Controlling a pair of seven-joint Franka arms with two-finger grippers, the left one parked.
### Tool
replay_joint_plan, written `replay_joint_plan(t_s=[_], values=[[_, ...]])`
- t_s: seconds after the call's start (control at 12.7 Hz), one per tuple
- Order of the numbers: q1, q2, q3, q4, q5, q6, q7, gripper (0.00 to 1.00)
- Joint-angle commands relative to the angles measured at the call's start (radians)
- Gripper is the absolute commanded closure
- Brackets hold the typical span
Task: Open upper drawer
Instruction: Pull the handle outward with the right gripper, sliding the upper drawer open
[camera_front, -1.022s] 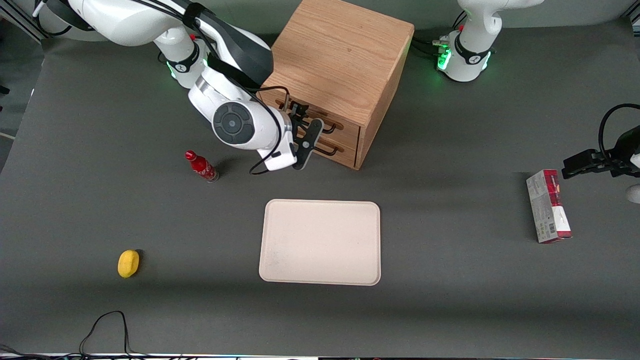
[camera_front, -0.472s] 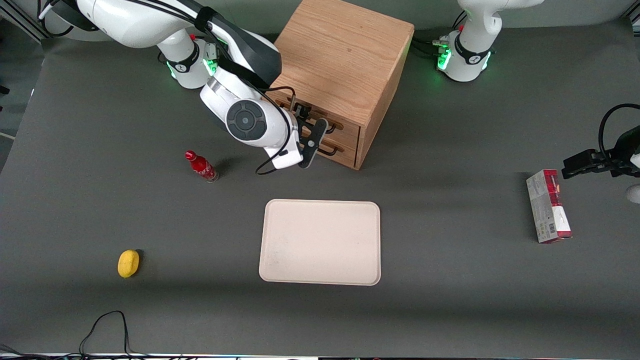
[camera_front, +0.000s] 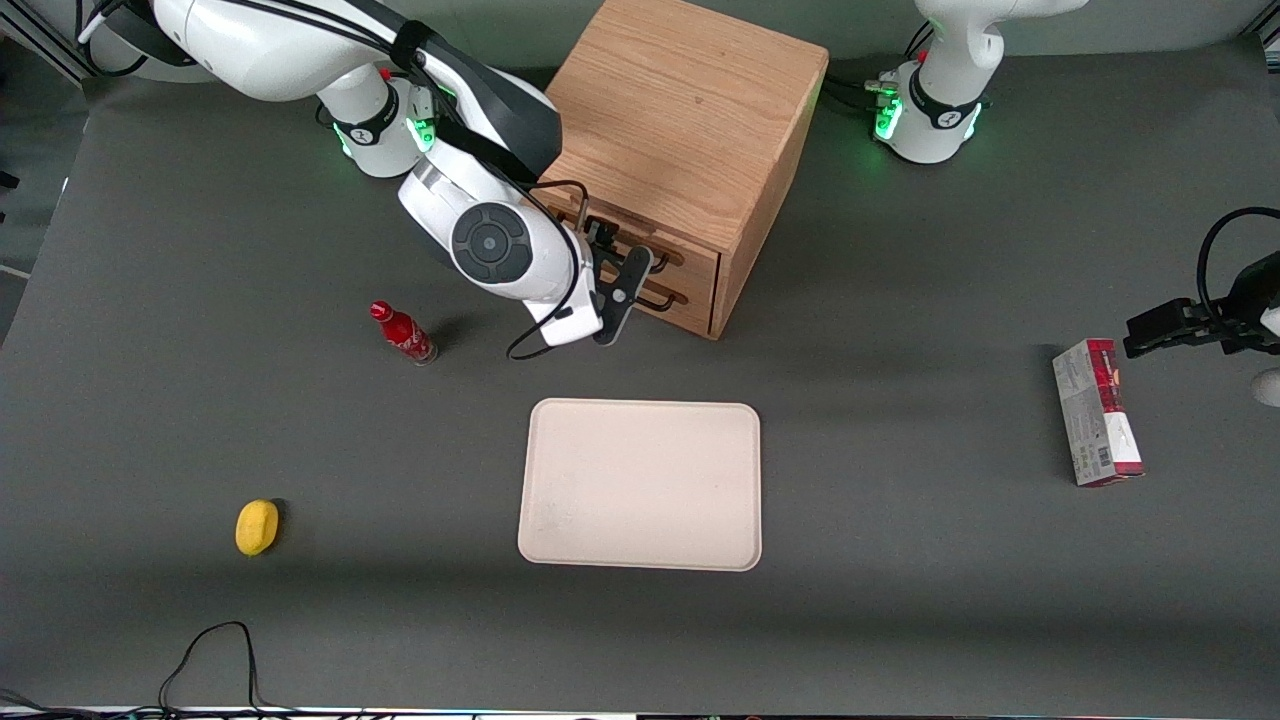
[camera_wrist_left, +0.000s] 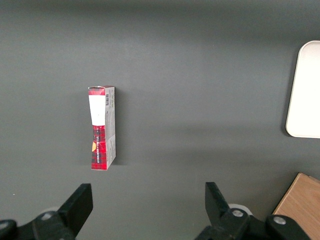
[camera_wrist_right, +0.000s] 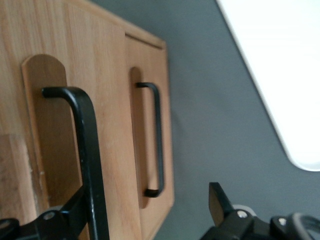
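Observation:
The wooden cabinet (camera_front: 690, 110) stands at the back of the table. The upper drawer (camera_front: 690, 252) looks shut, flush with the lower drawer (camera_front: 690, 305). Its thin black handle (camera_front: 664, 259) shows close up in the right wrist view (camera_wrist_right: 86, 150), with the lower drawer's handle (camera_wrist_right: 157, 140) farther off. My right gripper (camera_front: 620, 248) is right in front of the upper drawer. It is open (camera_wrist_right: 147, 195), and the upper handle's bar runs just inside one finger (camera_wrist_right: 70, 210); the other finger (camera_wrist_right: 217, 200) stands well apart.
A cream tray (camera_front: 640, 485) lies nearer the camera than the cabinet, also seen in the left wrist view (camera_wrist_left: 305, 95). A red bottle (camera_front: 402, 332) and a yellow object (camera_front: 257, 526) lie toward the working arm's end. A red-and-white box (camera_front: 1097, 410) (camera_wrist_left: 101, 127) lies toward the parked arm's end.
The right arm only shifted slightly, keeping the open gripper at the upper handle. The drawer front has not visibly moved.

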Motion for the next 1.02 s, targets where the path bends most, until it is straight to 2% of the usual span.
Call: replay_joint_plan(t_s=[0.0, 0.24, 0.71, 0.94], values=[[-0.006, 0.096, 0.003, 0.103, -0.069, 0.0, -0.006, 0.0], [-0.006, 0.119, -0.049, 0.158, -0.071, -0.002, -0.012, 0.0], [-0.007, 0.133, -0.148, 0.262, -0.071, -0.015, -0.133, 0.0], [-0.007, 0.146, -0.17, 0.321, -0.071, -0.014, -0.144, 0.0]])
